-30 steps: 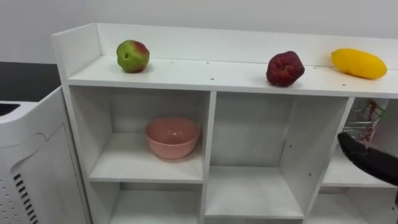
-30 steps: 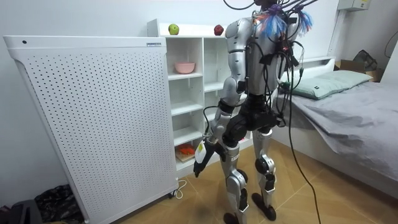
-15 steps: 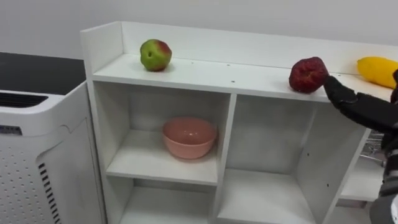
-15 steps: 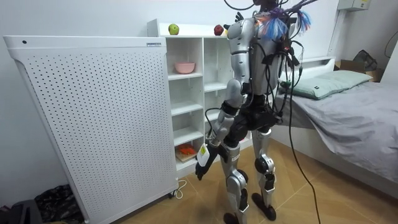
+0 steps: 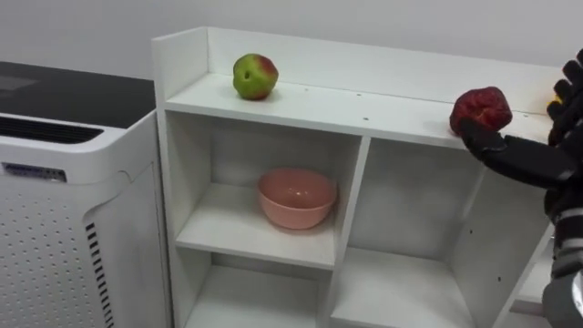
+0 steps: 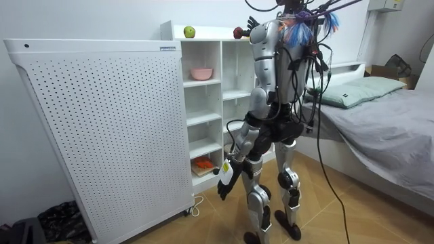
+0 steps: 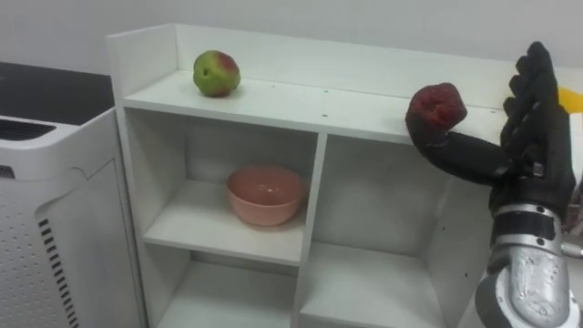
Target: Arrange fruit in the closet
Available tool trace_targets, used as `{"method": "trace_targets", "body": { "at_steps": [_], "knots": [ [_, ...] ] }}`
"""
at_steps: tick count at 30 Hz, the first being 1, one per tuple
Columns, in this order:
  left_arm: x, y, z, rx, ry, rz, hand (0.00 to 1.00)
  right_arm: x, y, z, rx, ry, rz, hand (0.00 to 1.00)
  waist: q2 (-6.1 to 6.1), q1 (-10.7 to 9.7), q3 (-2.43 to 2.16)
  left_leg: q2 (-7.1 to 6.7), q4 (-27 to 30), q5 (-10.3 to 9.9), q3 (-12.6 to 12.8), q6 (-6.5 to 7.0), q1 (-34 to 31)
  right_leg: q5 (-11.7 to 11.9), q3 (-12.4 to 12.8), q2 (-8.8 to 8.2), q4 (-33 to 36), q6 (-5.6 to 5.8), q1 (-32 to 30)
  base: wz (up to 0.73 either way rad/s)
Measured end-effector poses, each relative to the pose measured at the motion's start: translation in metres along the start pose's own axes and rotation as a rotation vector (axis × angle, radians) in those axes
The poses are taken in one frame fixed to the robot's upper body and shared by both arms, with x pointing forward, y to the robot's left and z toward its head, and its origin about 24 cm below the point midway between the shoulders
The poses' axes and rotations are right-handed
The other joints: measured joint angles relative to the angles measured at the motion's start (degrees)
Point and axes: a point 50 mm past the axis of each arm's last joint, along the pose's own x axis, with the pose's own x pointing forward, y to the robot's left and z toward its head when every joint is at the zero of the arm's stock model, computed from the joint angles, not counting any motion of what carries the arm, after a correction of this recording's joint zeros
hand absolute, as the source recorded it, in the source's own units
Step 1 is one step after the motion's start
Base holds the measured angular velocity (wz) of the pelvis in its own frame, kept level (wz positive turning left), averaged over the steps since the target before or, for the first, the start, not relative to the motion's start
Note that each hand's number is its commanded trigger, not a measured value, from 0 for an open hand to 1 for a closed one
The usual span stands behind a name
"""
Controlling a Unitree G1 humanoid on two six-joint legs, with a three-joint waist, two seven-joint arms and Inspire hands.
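Observation:
On top of the white closet (image 5: 301, 100) lie a green-red apple (image 5: 255, 76) at the left and a dark red fruit (image 5: 480, 107) further right. A pink bowl (image 5: 296, 198) sits in the upper left compartment. My right hand (image 7: 530, 159) is raised at the top shelf, open, fingers straight up. Its thumb (image 7: 446, 148) reaches under and against the front of the red fruit (image 7: 436, 106). A sliver of a yellow fruit (image 7: 573, 100) shows behind that hand. My left hand (image 6: 224, 183) hangs low beside my thigh in the room view.
A white perforated appliance (image 5: 64, 191) stands against the closet's left side. I stand close in front of the closet (image 6: 203, 102), with a bed (image 6: 386, 108) at the room view's right. Something orange (image 6: 203, 163) lies on a low shelf.
My right hand rose from beside the upper right compartment up to the top shelf, ending at the red fruit. The head camera swung left. My left arm stayed hanging, drifting slightly.

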Motion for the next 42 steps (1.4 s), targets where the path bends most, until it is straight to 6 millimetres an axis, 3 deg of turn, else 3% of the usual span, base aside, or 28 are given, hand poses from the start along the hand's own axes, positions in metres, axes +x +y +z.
{"method": "trace_targets", "body": {
  "at_steps": [12,20,21,23,24,26,27,42],
  "knots": [
    [0.002,0.005,0.004,0.009,0.009,-0.009,0.0,0.009,-0.001,-0.008,-0.019,0.059,0.055,0.0,0.28,0.45,0.23,-0.07,0.39,0.04,0.0,0.07,-0.51,0.0,-0.08,-0.14,0.08,0.0,-0.29,0.0],
    [0.002,0.007,0.005,0.014,0.006,-0.02,0.0,0.017,-0.002,-0.011,-0.028,0.078,0.051,0.0,-0.22,0.4,0.18,-0.08,0.73,0.04,-0.17,0.07,-0.96,0.0,-0.28,-0.14,0.08,0.0,-0.42,0.01],
    [0.002,0.007,0.006,0.014,0.005,-0.021,0.0,0.018,-0.004,-0.012,-0.036,0.08,0.056,0.07,-0.26,0.41,0.18,-0.08,0.73,0.04,-0.19,0.07,-0.97,0.0,-0.3,-0.15,0.08,0.0,-0.43,0.0],
    [0.003,0.008,0.006,0.014,0.003,-0.02,0.0,0.018,-0.004,-0.012,-0.041,0.081,0.062,0.49,-0.24,0.39,0.23,-0.07,0.72,0.04,-0.21,0.07,-1.01,0.0,-0.36,-0.15,0.08,0.0,-0.45,0.0],
    [0.003,0.008,0.007,0.014,0.001,-0.019,0.0,0.018,-0.004,-0.012,-0.041,0.081,0.064,0.52,-0.23,0.33,0.24,-0.06,0.71,0.04,-0.31,0.07,-1.05,0.0,-0.65,-0.15,0.08,0.0,-0.44,0.0],
    [0.003,0.009,0.009,0.014,-0.002,-0.017,0.0,0.018,-0.004,-0.012,-0.042,0.081,0.064,0.92,-0.23,0.29,0.23,-0.06,0.69,0.04,-0.44,0.07,-1.09,0.0,-0.86,-0.15,0.09,0.0,-0.43,0.04],
    [0.003,0.009,0.009,0.014,-0.004,-0.016,0.0,0.018,-0.004,-0.012,-0.042,0.08,0.064,1.0,-0.23,0.24,0.23,-0.06,0.69,0.04,-0.51,0.07,-1.12,0.0,-1.04,-0.15,0.1,0.0,-0.42,0.03],
    [0.004,0.012,0.013,0.012,-0.012,-0.006,0.0,0.023,-0.007,-0.004,-0.19,0.034,0.127,1.0,-0.37,0.74,-0.04,-0.08,0.42,0.04,-0.67,0.07,-1.2,0.0,-1.51,-0.17,0.06,0.0,-0.6,0.0]
  ]
}}
